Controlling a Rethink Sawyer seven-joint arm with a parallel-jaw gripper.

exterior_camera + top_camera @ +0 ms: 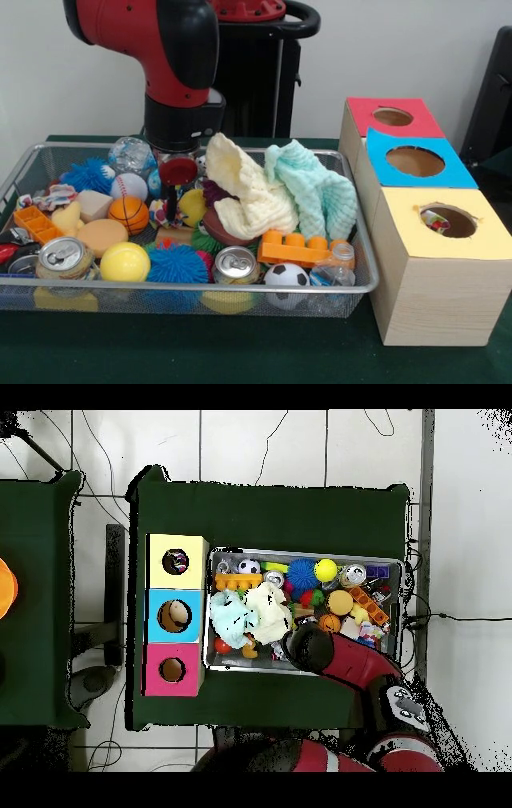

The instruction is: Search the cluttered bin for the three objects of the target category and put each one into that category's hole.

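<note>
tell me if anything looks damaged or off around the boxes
The yellow box's hole has a ragged, torn rim, unlike the clean red hole and blue hole. A small object sits inside it.

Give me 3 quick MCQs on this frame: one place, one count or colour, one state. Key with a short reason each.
1. Where is the arm's end?
A. Over the bin's far side, near the cream cloth
B. Over the yellow-topped hole
C. Off the table

2. How many holed box tops stand beside the bin?
A. Two
B. Three
C. Four

3. Which hole shows something inside?
A. Red-topped
B. Blue-topped
C. Yellow-topped

Key:
1 A: the arm comes down into the mesh bin beside the cream cloth.
2 B: the red top, blue top and yellow top each have one hole.
3 C: a small multicoloured object shows in the yellow-topped hole; the others look empty.
</note>
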